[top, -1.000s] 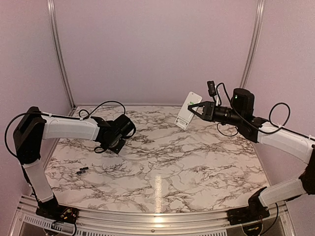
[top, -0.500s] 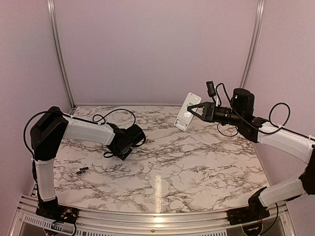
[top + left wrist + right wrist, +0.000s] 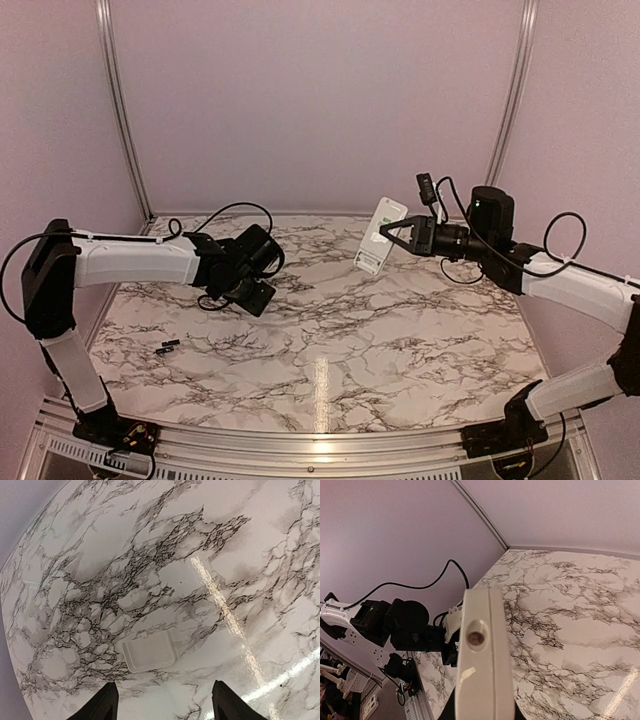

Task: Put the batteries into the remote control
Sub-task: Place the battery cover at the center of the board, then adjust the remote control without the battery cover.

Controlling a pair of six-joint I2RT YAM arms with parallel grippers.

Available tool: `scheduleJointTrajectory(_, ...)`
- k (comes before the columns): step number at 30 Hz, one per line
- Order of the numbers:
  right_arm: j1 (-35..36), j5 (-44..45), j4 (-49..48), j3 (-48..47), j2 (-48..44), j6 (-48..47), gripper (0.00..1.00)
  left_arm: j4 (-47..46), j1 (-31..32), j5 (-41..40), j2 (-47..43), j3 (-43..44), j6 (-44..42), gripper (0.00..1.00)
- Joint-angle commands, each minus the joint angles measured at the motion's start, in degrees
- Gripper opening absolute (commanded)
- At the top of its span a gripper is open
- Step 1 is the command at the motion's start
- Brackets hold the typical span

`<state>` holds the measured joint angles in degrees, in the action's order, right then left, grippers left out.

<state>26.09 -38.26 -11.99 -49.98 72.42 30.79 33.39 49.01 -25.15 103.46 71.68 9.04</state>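
Two batteries (image 3: 167,347) lie together on the near left of the marble surface (image 3: 330,340), well apart from the left tool (image 3: 165,696), which hangs open and empty above a small pale panel (image 3: 149,651). At right, the right tool (image 3: 388,237) is clamped on the remote control (image 3: 389,213), held upright in the air. The batteries look light, hard and apt to roll, so a pinch across each barrel's middle seems safest.
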Motion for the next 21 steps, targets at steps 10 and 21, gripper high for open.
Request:
scheduleJointTrajectory(10, 1.1, -4.53, -5.35, 2.23, 2.05, 0.26, 0.0, 3.21, -6.39, 14.03, -22.27, -13.37, 2.32, 0.68)
scheduleJointTrajectory(21, 7.31, -6.39, -8.63, 3.09, 5.49, 1.24, 0.0, -12.52, -8.85, 39.14, -35.62, -21.4, 2.35, 0.68)
